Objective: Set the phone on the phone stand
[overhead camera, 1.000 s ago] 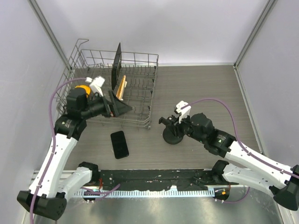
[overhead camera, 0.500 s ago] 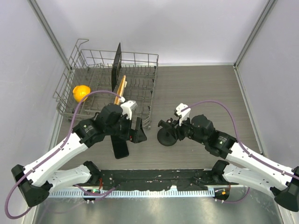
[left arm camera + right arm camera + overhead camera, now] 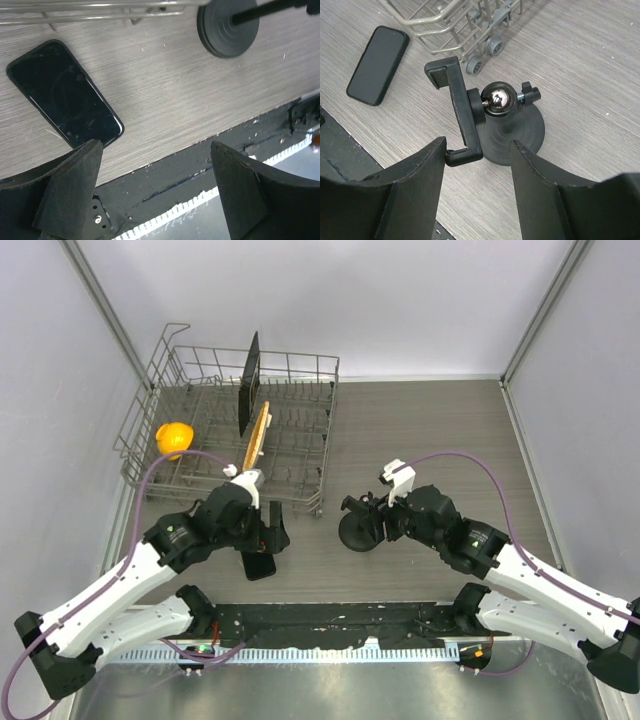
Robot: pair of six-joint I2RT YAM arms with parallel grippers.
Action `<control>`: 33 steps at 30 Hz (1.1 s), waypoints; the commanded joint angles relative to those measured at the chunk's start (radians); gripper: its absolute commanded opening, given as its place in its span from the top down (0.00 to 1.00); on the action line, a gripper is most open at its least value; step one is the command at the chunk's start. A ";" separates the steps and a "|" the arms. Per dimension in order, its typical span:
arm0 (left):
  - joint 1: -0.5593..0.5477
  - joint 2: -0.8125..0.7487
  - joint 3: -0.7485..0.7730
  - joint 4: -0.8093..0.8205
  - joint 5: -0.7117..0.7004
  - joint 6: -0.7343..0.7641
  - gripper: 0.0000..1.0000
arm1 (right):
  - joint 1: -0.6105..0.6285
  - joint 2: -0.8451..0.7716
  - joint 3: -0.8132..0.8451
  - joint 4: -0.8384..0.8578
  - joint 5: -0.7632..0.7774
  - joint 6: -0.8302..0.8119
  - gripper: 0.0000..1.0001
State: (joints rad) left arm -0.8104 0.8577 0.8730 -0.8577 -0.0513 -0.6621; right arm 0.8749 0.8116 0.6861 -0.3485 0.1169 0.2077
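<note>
The phone [image 3: 62, 95], a glossy black slab, lies flat on the wood table; in the top view only its near end [image 3: 259, 565] shows under my left gripper [image 3: 272, 537]. That gripper [image 3: 157, 170] is open and empty, hovering over the phone. The phone stand [image 3: 358, 533] stands right of it, with a round base [image 3: 520, 136], a ball joint and a clamp arm [image 3: 461, 112]. My right gripper [image 3: 477, 150] is open, its fingers on either side of the clamp's lower end, one finger close to it; whether they touch is unclear. It also shows in the top view [image 3: 362, 512].
A wire dish rack [image 3: 300, 410] stands at the back left, holding an upright black square plate [image 3: 248, 380], a wooden board [image 3: 257, 438] and an orange object [image 3: 175, 436]. Its wheeled corner [image 3: 482, 55] is close behind the stand. A black strip [image 3: 330, 625] runs along the near table edge.
My left arm swung from the rack down and toward me, and its gripper now hovers over the phone. The right gripper stayed at the stand, which shifted slightly left.
</note>
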 commanded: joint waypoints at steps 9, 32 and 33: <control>-0.003 -0.098 -0.088 0.033 -0.232 -0.263 0.06 | -0.001 -0.003 0.099 -0.159 0.208 0.088 0.41; -0.070 0.251 -0.154 -0.020 -0.375 -0.458 0.00 | -0.002 -0.104 0.040 -0.070 0.239 0.050 0.39; -0.079 0.259 -0.160 -0.008 -0.377 -0.456 0.00 | -0.002 -0.104 0.038 -0.067 0.234 0.050 0.39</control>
State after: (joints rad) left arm -0.8570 1.0946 0.7208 -0.9268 -0.3752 -1.0931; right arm 0.8757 0.7227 0.7368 -0.4862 0.3599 0.2684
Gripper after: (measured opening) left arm 0.996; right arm 0.608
